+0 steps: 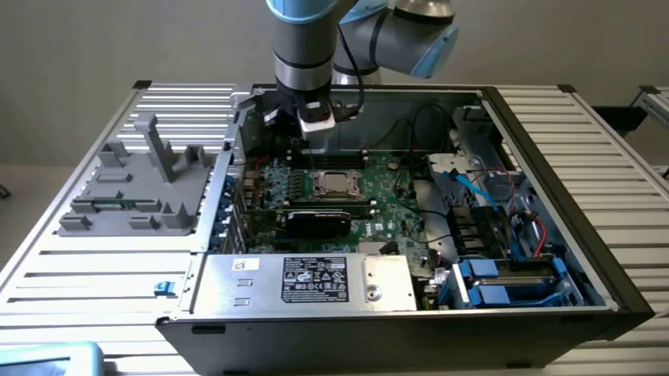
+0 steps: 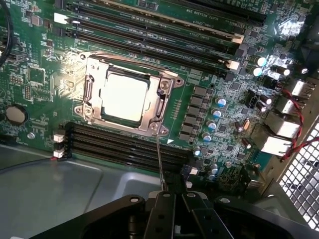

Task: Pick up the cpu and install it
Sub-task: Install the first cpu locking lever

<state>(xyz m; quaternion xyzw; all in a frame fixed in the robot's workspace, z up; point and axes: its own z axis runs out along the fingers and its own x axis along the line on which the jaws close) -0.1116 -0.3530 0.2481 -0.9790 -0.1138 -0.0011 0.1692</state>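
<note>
My gripper (image 2: 177, 197) is closed down narrow with no chip between the jaws, and it hangs over the open computer case (image 1: 569, 211) that lies on the slatted bench (image 1: 616, 180), above the far part of the motherboard (image 2: 35, 74). A thin metal rod (image 2: 160, 164) rises from the corner of the socket frame (image 2: 165, 94) to a spot just beside my fingertips; I cannot tell whether I touch it or pinch it. Between me and the socket run the dark memory slots (image 2: 124, 147). The cpu (image 2: 124, 97) lies flat in the socket with the frame around it, its silver top bright under the light, near the middle of the board in the exterior view. I judge the picking and placing done and the seating step in hand; whether the frame is clamped down I cannot tell. Any further move near the socket calls for small, straight travel, keeping clear of the rod, the slots and the pins beneath the chip.
</note>
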